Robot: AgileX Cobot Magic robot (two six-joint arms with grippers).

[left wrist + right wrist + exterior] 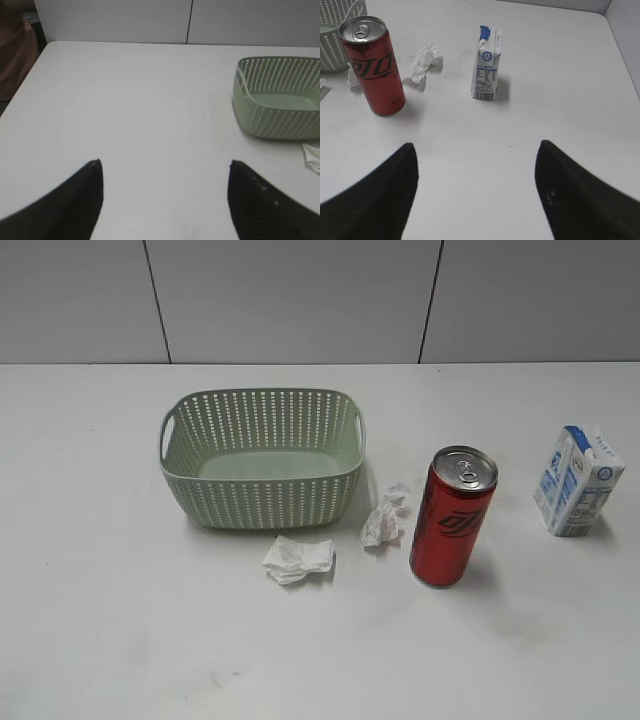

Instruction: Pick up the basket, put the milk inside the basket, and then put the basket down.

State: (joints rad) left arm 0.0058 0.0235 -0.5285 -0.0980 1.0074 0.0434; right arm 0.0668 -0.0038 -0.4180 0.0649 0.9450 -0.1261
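A plain white table (pixel 120 640) fills the scene, backed at its far edge by a pale grey panelled wall (pixel 290 300) with dark vertical seams. In the left wrist view, something brown shows beyond the table's far left corner, too blurred to name.

The basket (pixel 262 502) sits upright left of the table's middle, nearer the far edge than the near one, and its sage-green floor is bare (nothing lies inside). Two crumpled white tissues lie on the table just outside it: one (pixel 298 559) near its front wall, another (pixel 385 520) near its front right corner. Beside that second tissue stands a red can (pixel 452 517), upright, tab facing up. The milk (pixel 577 482) stands upright well apart from the basket, close to the right edge.

The left gripper (pixel 165 167) has its dark fingers spread wide over bare table, holding nothing. The right gripper (pixel 476 150) is likewise spread wide and empty, with the milk beyond its tips.
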